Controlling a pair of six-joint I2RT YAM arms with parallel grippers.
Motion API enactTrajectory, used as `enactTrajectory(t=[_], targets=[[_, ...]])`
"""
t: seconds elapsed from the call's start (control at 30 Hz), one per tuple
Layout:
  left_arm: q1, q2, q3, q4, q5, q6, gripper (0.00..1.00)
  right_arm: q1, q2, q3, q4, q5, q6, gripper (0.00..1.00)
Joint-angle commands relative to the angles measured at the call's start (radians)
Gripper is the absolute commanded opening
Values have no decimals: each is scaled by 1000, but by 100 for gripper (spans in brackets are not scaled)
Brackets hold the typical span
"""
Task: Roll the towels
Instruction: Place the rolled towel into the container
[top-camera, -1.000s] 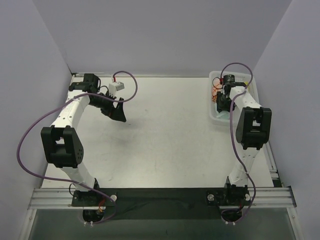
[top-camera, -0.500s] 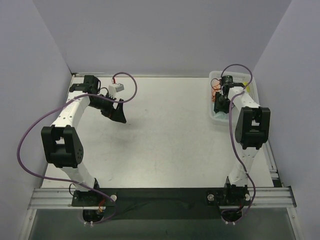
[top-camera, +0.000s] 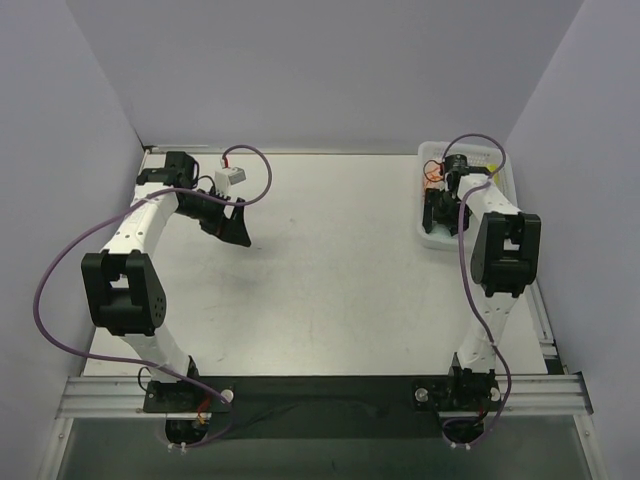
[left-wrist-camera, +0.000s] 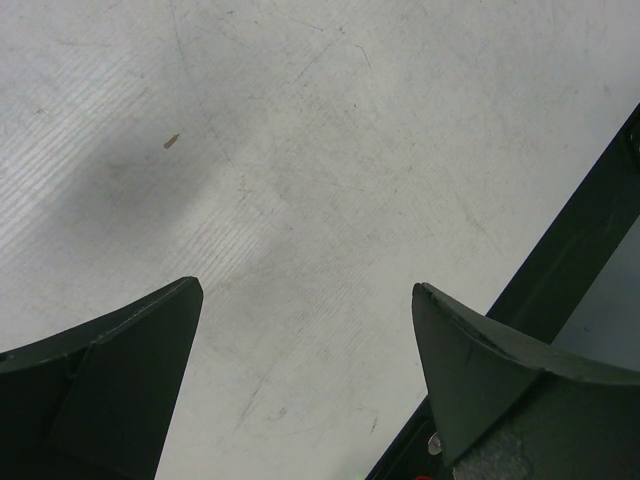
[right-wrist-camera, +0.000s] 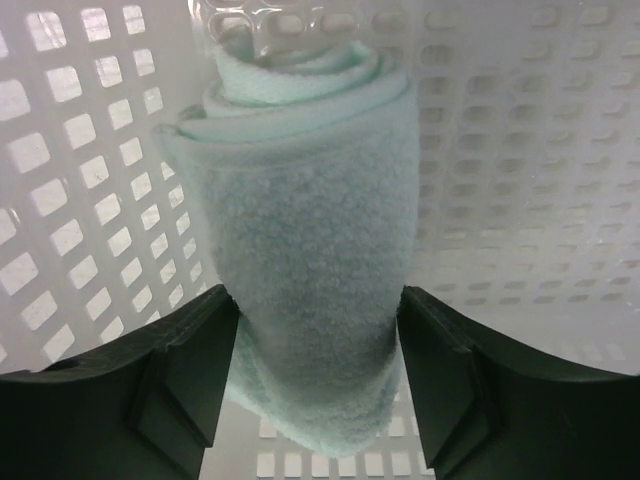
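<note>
The right gripper (right-wrist-camera: 318, 300) releases the rolled mint-green towel (right-wrist-camera: 310, 200) inside the slotted basket (right-wrist-camera: 520, 150), likely stowing it. Next comes backing out. The left gripper (left-wrist-camera: 305, 292) hangs parted.

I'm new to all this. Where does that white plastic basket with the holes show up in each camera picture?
Top external: the white basket sits at the far right corner of the table, under the right arm.
Left wrist: not in it.
Right wrist: its slotted walls fill the background.
Shared landmark: the right gripper, reaching into the basket and releasing a rolled mint-green towel.
</note>
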Motion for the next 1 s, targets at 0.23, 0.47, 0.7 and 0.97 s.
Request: enactTrajectory(t=[0.23, 0.47, 0.7, 0.97], targets=[[9, -36, 16, 27, 27, -3, 97, -53, -102, 45, -98, -20, -26, 73], [21, -32, 38, 47, 15, -60, 97, -74, -204, 64, -115, -82, -94, 95], [72, -50, 87, 79, 54, -121, 97, -85, -365, 42, -129, -346, -196, 100], [76, -108, 82, 152, -137, -268, 97, -55, -536, -71, -161, -543, -206, 100]])
